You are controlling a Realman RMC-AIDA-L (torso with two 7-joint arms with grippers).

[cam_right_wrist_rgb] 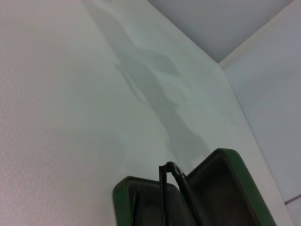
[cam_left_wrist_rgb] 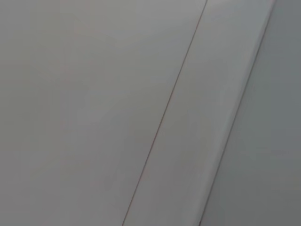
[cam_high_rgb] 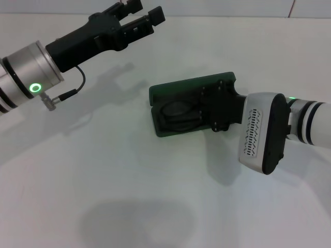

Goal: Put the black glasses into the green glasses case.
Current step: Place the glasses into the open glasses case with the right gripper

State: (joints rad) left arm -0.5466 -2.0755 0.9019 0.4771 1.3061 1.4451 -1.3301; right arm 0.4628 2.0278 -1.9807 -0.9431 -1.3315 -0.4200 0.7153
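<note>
Head view has the green glasses case (cam_high_rgb: pixel 176 92) lying open on the white table (cam_high_rgb: pixel 129 196), roughly in the middle, with its lid tipped back toward the far side. Inside the lower half you can make out the black glasses (cam_high_rgb: pixel 178 113), folded up and sitting in the dark lining. The right gripper (cam_high_rgb: pixel 220 106) is reaching in from the right and sits right over the near-right end of the case, covering that corner, so though its fingers are nearly closed, I honestly can't tell whether it has hold of anything. The left gripper (cam_high_rgb: pixel 142 13) is way off at the far left, lifted above the table and well apart from the case; its two black fingers are spread with a clear gap between them and nothing in there. Right wrist view looks across the table from low down and catches the case (cam_right_wrist_rgb: pixel 225 188) with its lid standing up, plus a thin black bit of the glasses (cam_right_wrist_rgb: pixel 171 181) poking up over the rim. Left wrist view is just pale wall panels, nothing useful.
</note>
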